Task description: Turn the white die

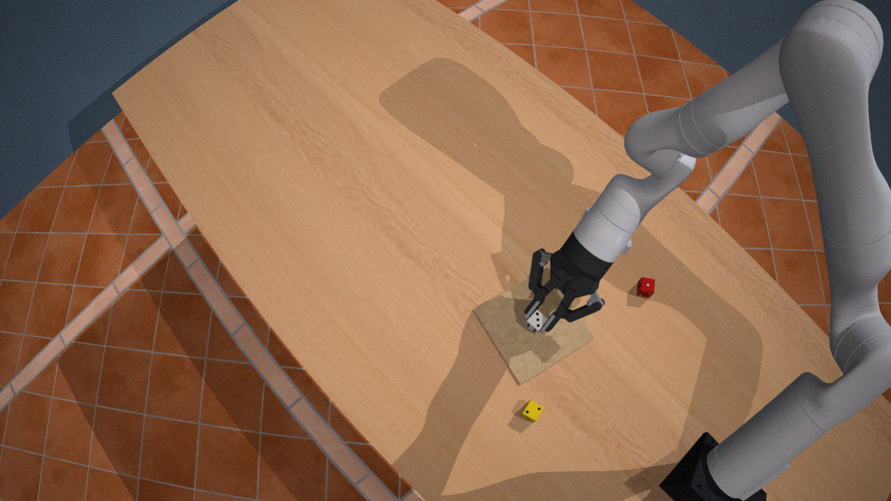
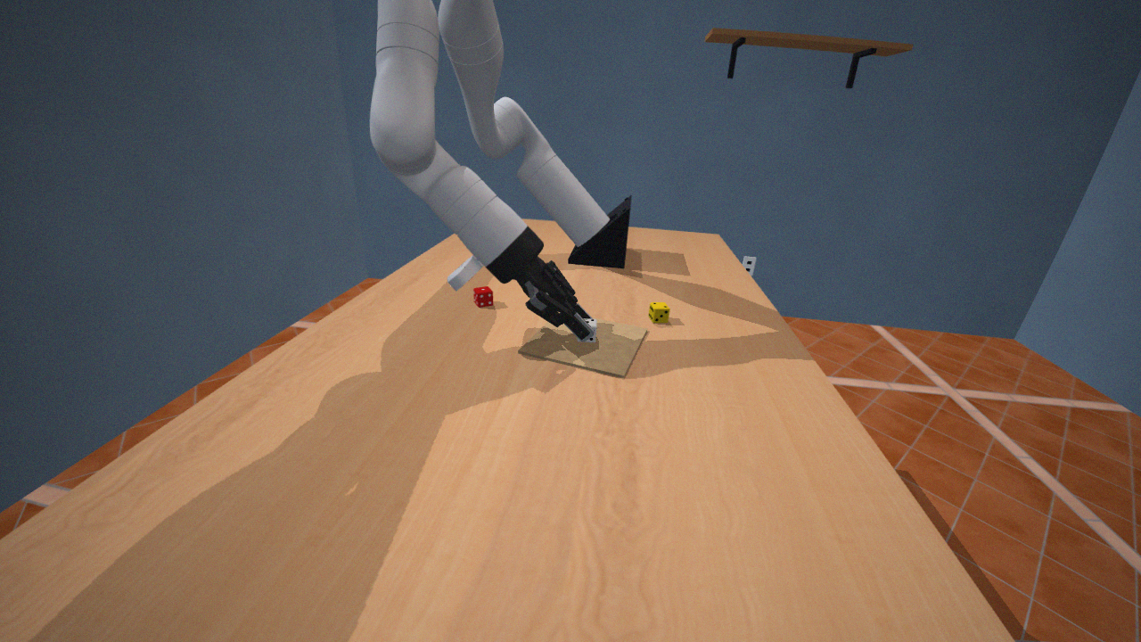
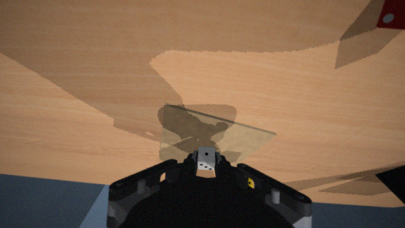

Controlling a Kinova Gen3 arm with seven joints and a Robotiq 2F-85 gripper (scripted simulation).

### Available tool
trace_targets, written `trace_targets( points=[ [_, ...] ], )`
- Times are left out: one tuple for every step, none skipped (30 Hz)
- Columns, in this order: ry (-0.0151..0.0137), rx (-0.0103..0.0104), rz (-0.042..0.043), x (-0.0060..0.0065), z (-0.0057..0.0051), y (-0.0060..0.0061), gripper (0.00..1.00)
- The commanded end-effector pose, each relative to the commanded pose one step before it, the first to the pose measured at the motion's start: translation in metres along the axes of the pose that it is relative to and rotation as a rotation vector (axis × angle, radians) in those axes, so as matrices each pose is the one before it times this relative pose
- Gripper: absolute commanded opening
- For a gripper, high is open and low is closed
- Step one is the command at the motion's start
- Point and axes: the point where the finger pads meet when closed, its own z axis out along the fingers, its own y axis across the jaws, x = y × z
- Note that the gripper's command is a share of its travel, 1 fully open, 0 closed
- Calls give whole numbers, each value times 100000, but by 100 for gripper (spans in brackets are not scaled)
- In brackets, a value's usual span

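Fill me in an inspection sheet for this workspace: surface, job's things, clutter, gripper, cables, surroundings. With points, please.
Surface: pale wooden table point(image 1: 249, 155) point(image 2: 598, 479) point(image 3: 95, 63), arm shadows across it.
Mat: thin, square, olive-tan mat point(image 1: 510, 367) point(image 2: 614, 358) point(image 3: 250, 136), flat.
White die: small white cube with black pips point(image 1: 535, 320) point(image 2: 591, 328) point(image 3: 206, 158), over the mat; contact unclear.
Other dice: red die with white pips point(image 1: 646, 287) point(image 2: 482, 297) point(image 3: 393, 16), 1 up; yellow die with black pips point(image 1: 532, 410) point(image 2: 659, 312) point(image 3: 250, 182), 2 up; both off the mat.
Clutter: nothing seen.
Gripper: black two-finger gripper point(image 1: 537, 321) point(image 2: 588, 330) point(image 3: 205, 157), shut on the white die.
Cables: nothing seen.
Surroundings: blue walls point(image 1: 37, 62) point(image 2: 558, 119) point(image 3: 38, 202), terracotta tiled floor point(image 1: 49, 298) point(image 2: 997, 463), wooden wall shelf point(image 2: 806, 39).
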Motion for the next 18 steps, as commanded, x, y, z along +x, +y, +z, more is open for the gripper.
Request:
trace_targets(
  points=[
    [-73,90,-118,-70,-33,-36,21],
    [0,0,0,0,0,0,21],
    [0,0,0,0,0,0,21],
    [0,0,0,0,0,0,21],
    [0,0,0,0,0,0,21],
    [0,0,0,0,0,0,21],
    [0,0,0,0,0,0,21],
    [0,0,0,0,0,0,21],
    [0,0,0,0,0,0,21],
    [0,0,0,0,0,0,25],
    [0,0,0,0,0,0,25],
    [0,0,0,0,0,0,25],
    [0,0,0,0,0,0,29],
    [0,0,0,0,0,0,29],
    [0,0,0,0,0,0,29],
    [0,0,0,0,0,0,33],
    [0,0,0,0,0,0,33],
    [0,0,0,0,0,0,33]
  ],
)
